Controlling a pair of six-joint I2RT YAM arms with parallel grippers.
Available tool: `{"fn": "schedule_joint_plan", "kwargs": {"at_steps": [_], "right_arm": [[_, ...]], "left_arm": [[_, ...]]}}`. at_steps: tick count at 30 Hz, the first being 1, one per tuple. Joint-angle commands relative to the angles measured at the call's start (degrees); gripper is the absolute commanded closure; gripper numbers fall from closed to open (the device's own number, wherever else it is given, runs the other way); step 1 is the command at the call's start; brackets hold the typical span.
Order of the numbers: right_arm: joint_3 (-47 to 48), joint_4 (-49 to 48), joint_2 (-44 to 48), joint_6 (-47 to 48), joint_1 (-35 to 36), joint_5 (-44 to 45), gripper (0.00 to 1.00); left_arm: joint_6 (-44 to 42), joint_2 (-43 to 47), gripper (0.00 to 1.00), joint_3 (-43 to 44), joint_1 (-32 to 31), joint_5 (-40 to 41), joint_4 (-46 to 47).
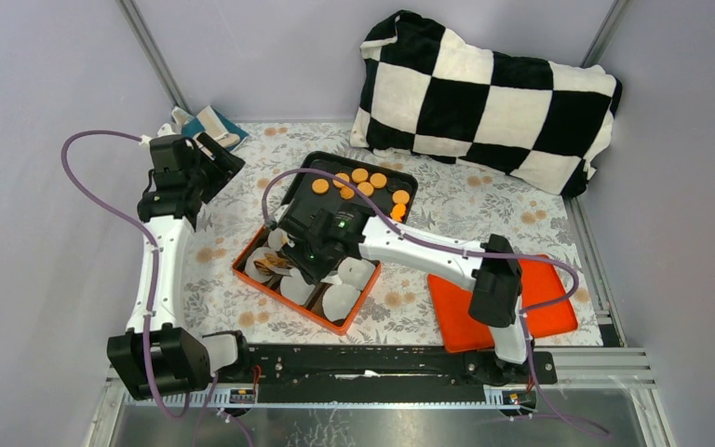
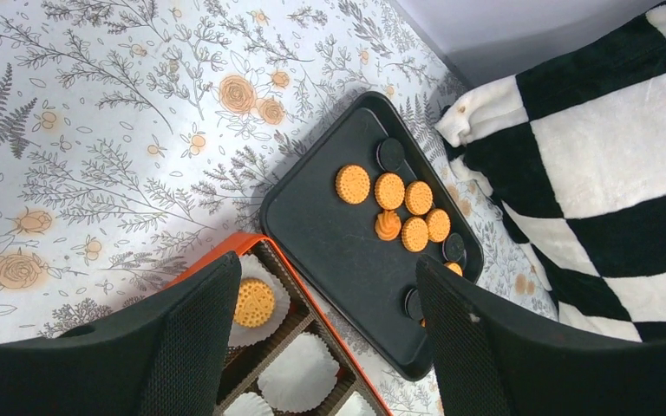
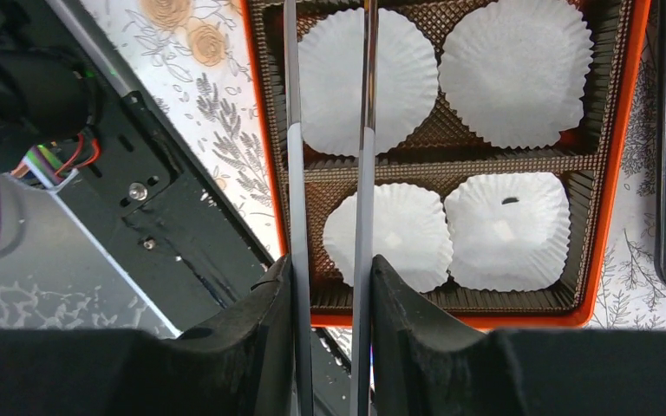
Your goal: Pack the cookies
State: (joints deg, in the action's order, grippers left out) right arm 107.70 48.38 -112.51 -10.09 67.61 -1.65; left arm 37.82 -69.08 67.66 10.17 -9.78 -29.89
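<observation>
Several orange-yellow cookies point(image 1: 361, 182) lie on a black tray point(image 1: 309, 170); the left wrist view shows them point(image 2: 403, 201) with a few dark round ones point(image 2: 390, 154). One cookie point(image 2: 254, 302) sits in a white liner in the orange box point(image 1: 259, 281). My right gripper point(image 1: 305, 250) hovers over the box, shut on metal tongs point(image 3: 366, 130) whose two blades stand apart and empty above the liners point(image 3: 503, 69). In its wrist view the gripper point(image 3: 329, 269) is at the box's near rim point(image 3: 611, 199). My left gripper point(image 1: 209, 158) is open and empty, back left of the tray.
The orange lid point(image 1: 545, 293) lies right of the box. A black-and-white checked pillow point(image 1: 489, 93) fills the back right. A teal and white object point(image 1: 207, 121) sits at the back left. The arms' black base rail point(image 1: 372, 363) runs along the near edge.
</observation>
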Motion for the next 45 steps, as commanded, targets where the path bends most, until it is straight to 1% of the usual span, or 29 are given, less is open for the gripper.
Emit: {"fn": "schedule_joint_plan", "kwargs": {"at_steps": [1,4,6,8,12,15,17,22,27,29,31,33,36,39,42,45], "right_arm": [[4.46,-1.22,-0.83,1.5,-0.73,0.92,0.92],[5.09,-2.26,-1.46,1.78,-0.73,1.3,0.83],[5.68,-2.45,-1.79,1.75,-0.73,1.32,0.71],[6.0,-2.5,-1.71,1.74,-0.73,1.35,0.64],[5.65,-2.75,-1.17,1.74,-0.73,2.87,0.63],[5.54,-2.78,-1.13,1.6,-0.73,3.37,0.53],[5.66,-2.67,-1.3,1.74,-0.74,3.44,0.53],[4.39,-4.22,0.27,1.39,-0.73,5.78,0.57],[2.79,-4.29,5.84,2.35,-0.73,14.9,0.58],[2.15,-3.79,8.05,3.11,-0.81,19.27,0.57],[1.4,-2.97,9.82,3.51,-1.01,24.38,0.53],[0.21,-2.32,11.1,3.63,-2.12,27.62,0.52],[-2.68,-2.23,12.05,2.9,-5.23,27.79,0.52],[-6.69,-4.32,12.51,2.91,-9.01,26.33,0.51],[-8.0,-5.1,10.29,2.99,-11.49,24.26,0.51],[-8.17,-5.78,7.75,3.14,-11.95,23.46,0.51]], "left_arm": [[-2.19,0.64,0.21,0.74,0.4,0.93,-1.27],[-2.42,0.63,0.21,0.56,0.37,0.53,-0.86],[-2.61,0.61,0.21,0.6,0.41,0.36,-0.7],[-2.98,0.61,0.21,0.71,0.38,0.13,-0.65],[-3.28,0.71,0.21,0.38,0.39,-0.61,-0.17],[-3.26,0.81,0.21,-0.13,0.39,-1.96,0.64],[-3.28,0.79,0.21,-0.46,0.38,-2.86,1.04],[-3.53,1.08,0.21,-0.26,0.43,-3.31,1.17],[-3.17,1.48,0.21,-0.09,0.42,-4.03,1.69],[-2.78,1.68,0.21,-0.3,0.43,-4.56,2.27],[-2.34,1.61,0.21,-0.54,0.42,-5.08,2.98],[-2.04,1.21,0.21,-0.95,0.29,-5.77,3.39],[-1.79,0.66,0.21,-1.34,0.28,-6.53,3.77],[-1.78,0.52,0.21,-1.52,0.29,-6.78,3.94],[-1.79,0.6,0.21,-1.41,0.3,-6.72,3.88],[-2.11,0.78,0.21,-1.17,0.3,-6.34,3.56]]}}
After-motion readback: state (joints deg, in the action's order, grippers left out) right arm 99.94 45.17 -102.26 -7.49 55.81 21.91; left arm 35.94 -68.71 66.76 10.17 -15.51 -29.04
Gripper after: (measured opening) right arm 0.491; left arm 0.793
